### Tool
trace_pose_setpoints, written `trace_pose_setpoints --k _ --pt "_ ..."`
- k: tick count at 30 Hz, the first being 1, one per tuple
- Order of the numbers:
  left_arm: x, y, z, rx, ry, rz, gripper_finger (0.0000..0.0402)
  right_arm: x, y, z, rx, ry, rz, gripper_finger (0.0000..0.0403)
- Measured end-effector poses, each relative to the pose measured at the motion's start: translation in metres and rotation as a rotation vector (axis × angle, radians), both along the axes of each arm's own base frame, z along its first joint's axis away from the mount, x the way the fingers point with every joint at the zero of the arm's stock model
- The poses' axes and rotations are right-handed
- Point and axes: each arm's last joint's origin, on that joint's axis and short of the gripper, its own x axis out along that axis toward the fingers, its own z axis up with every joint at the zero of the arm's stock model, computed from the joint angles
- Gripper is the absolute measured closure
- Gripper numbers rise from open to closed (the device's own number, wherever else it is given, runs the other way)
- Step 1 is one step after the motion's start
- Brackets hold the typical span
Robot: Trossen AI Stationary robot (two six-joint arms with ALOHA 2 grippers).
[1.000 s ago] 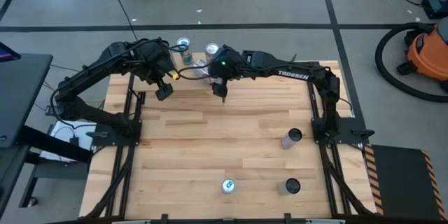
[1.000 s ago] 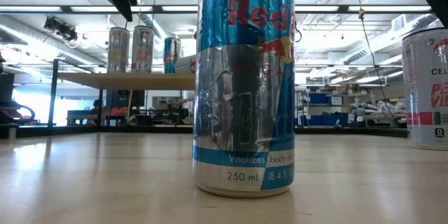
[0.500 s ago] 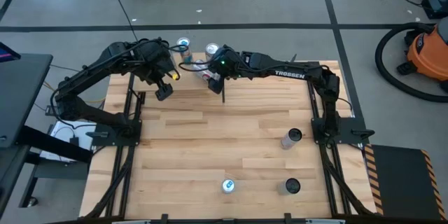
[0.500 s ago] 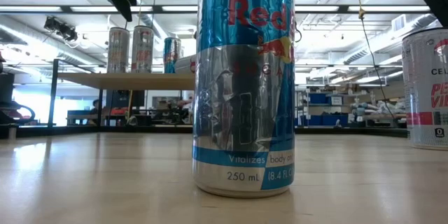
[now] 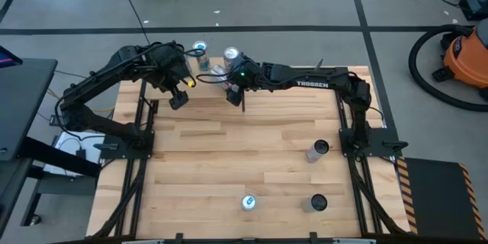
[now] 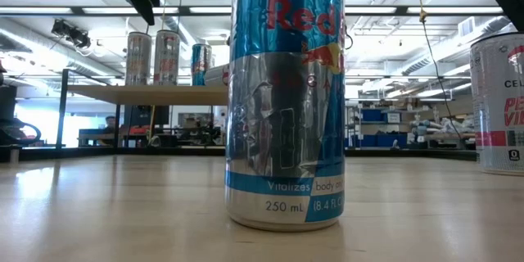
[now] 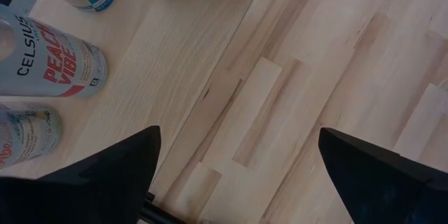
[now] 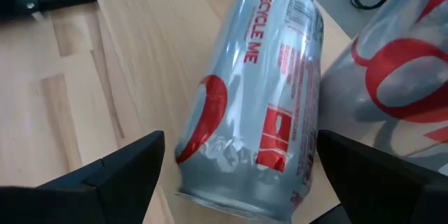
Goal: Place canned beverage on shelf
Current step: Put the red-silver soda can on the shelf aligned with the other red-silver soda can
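The shelf (image 8: pixel 133 35) is a pale-wood panel at the table's far left, raised on black rods (image 6: pixel 147 94). A silver and red can (image 8: pixel 252 91) lies on its side on the panel, and other cans stand around it (image 5: pixel 200 49) (image 5: pixel 231 55). My right gripper (image 5: pixel 236 95) is open above the panel, one finger on either side of the lying can (image 5: pixel 221 78); I see no touch. My left gripper (image 5: pixel 178 99) is open and empty over the shelf's near edge (image 7: pixel 210 91), next to a Celsius can (image 7: pixel 49 63).
On the tabletop stand a blue Red Bull can (image 5: pixel 248 202), right in front of the low camera (image 6: pixel 286 98), and two more cans at the near right (image 5: pixel 319 149) (image 5: pixel 318 202). A Celsius can (image 6: pixel 499 102) shows at the low view's right edge.
My right gripper has gone a little toward the table's left edge, over the shelf toward the lying can. The cans have kept their places.
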Motion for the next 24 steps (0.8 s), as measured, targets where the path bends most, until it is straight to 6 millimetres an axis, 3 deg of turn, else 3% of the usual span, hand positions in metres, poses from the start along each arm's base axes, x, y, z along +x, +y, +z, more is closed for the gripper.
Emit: trace_pose_setpoints --k 8,18,24 --pt "0.0000 0.0000 0.0000 0.000 0.000 0.000 0.0012 -0.0003 -0.0012 -0.0056 -0.026 0.009 -0.005 0.0025" --pt "0.0000 -0.0001 0.0000 0.000 0.000 -0.001 0.0012 -0.0030 -0.0006 -0.0079 -0.018 0.048 -0.009 0.0099" --pt "0.0000 0.0000 0.0000 0.000 0.000 0.000 0.0012 -0.0036 -0.0003 -0.0059 -0.019 0.058 -0.005 0.0098"
